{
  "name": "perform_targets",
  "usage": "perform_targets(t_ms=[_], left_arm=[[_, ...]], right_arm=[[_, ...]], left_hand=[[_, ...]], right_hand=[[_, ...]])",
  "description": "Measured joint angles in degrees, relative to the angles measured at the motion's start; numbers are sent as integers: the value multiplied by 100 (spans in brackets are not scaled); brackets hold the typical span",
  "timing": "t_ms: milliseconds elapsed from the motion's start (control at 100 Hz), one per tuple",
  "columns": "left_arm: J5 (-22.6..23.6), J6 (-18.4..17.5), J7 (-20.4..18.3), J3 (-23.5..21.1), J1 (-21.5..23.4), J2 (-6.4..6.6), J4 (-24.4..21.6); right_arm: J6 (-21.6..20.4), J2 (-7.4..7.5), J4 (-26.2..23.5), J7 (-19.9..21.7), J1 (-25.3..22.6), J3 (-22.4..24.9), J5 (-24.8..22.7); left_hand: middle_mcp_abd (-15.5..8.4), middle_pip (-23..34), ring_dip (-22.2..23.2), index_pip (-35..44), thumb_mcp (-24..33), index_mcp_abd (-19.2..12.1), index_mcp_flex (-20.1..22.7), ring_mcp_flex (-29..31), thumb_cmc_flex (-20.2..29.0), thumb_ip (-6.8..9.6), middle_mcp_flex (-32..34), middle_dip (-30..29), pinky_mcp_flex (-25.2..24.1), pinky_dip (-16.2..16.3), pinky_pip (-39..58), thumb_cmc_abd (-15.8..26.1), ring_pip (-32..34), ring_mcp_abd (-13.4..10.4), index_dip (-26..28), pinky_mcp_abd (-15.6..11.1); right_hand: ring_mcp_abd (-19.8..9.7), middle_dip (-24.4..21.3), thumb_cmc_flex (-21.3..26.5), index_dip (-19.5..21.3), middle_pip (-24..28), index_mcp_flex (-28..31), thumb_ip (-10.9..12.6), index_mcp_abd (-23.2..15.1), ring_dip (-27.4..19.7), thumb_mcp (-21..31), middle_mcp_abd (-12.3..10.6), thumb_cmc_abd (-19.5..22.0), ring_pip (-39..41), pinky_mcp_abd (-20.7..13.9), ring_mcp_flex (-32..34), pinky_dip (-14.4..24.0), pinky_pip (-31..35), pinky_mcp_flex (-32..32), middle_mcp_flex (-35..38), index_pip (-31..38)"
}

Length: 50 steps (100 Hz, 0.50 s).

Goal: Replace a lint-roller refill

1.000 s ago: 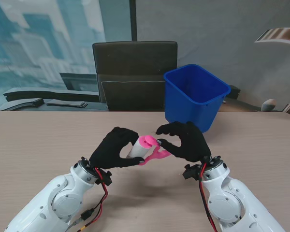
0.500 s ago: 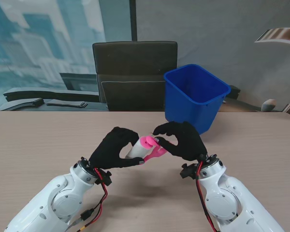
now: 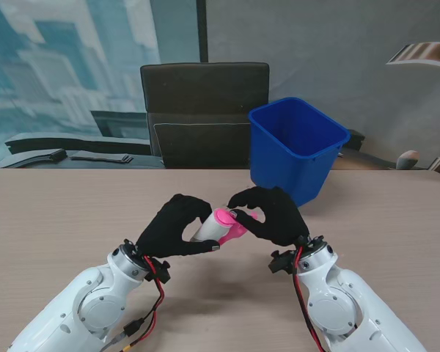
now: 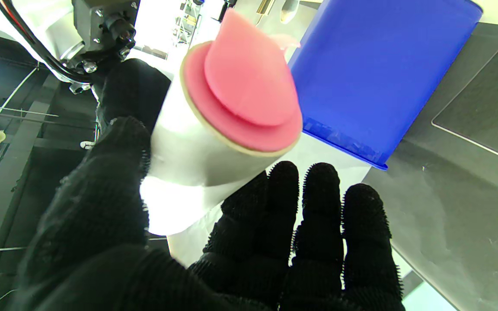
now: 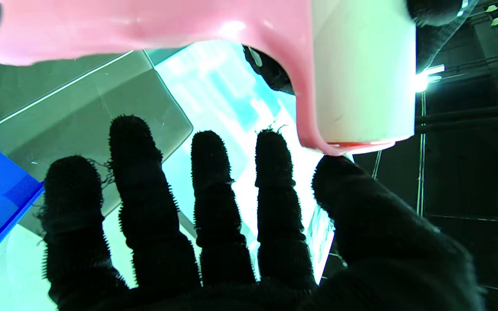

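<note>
Roll [image 3: 207, 228] is being gripped in left hand [image 3: 172, 226] over mid-table while right hand [image 3: 275, 213] is part open at pink handle [image 3: 235, 222], likely to mate or part them; next I am judging a straight axial slide is needed.

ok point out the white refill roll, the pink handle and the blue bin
white refill roll [image 4: 188, 147]: left wrist view, its side wall
pink handle [image 5: 136, 21]: right wrist view, its long shaft
blue bin [image 3: 293, 150]: stand view, its front wall
</note>
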Motion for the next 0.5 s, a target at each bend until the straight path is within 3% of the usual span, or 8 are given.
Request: perform_targets(t_ms=[270,400,500], left_arm=[[10,13,0,3,1,1,0],[31,21,4,-7,2,1,-3],[46,51,24,-11,5,0,-17]], right_arm=[[2,-8,14,-24,-3,32,-58],[25,-16,-150,52,-186,285,-110],[44,-7,-390,2,-451,500,-329]], left_hand=[[0,0,0,1,0,0,0,0,0,0,0,0,0,0,0,0,0,0,0,0],[0,0,0,1,0,0,0,0,-1,0,0,0,0,0,0,0,0,0,0,0],[0,0,0,1,0,0,0,0,-1,0,0,0,0,0,0,0,0,0,0,0]], right_hand=[[0,0,5,-71,-2,0,-1,1,0,-3,-3,-6,0,0,-44,15,-5,-1,-71,-34],[2,-45,41,191,-204,-76,-2,5,-170,110,-11,-849,-358,7,-297,-54,-546,-97,-399,-621],[3,-107,-8,432,-210,-58,-2,5,-288,381,-45,-1028,-573,7,-323,-74,-800,-191,-544,-953]])
